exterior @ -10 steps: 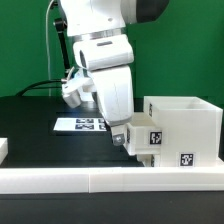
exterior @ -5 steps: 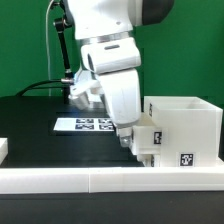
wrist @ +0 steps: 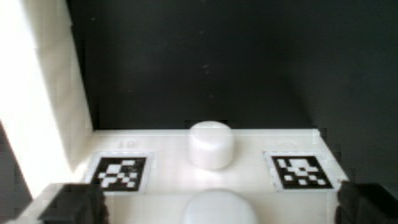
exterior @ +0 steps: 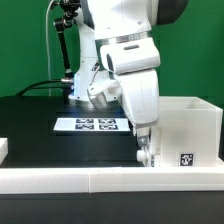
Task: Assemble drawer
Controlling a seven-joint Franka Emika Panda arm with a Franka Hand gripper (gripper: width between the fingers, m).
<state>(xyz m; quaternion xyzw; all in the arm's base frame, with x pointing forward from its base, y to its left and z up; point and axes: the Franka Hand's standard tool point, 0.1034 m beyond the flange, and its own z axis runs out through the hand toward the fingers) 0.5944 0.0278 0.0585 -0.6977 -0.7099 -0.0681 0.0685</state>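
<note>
Standing by the rig: the arm is hunched low over the housing (exterior: pixel 190 130), which sits at the table's front edge, right against the white rim (exterior: pixel 60 180). The gripper (exterior: pixel 144 153) is down at the housing's open front, on the side facing the marker board (exterior: pixel 92 125). The wrist view shows a small tray (wrist: pixel 210 150) right under the gripper, w/ two square tags on its face and a rounded knob between them. A dark finger (wrist: pixel 68 204) shows at either side of it. Whether they actually pinch it, I can't tell (no contact visible in either view). The table's white rim (wrist: pixel 45 90) runs alongside the tray, v. close.

In the exterior view the housing hides the tray almost entirely, so how deep it sits in the housing is unclear.

Risks, as I judge it: if the tray goes in slightly skewed it could jam vs. the housing wall, and a hard push might shove the whole housing along the rim. If the fingers don't have a firm hold, the tray may slip or tilt mid-push.
</note>
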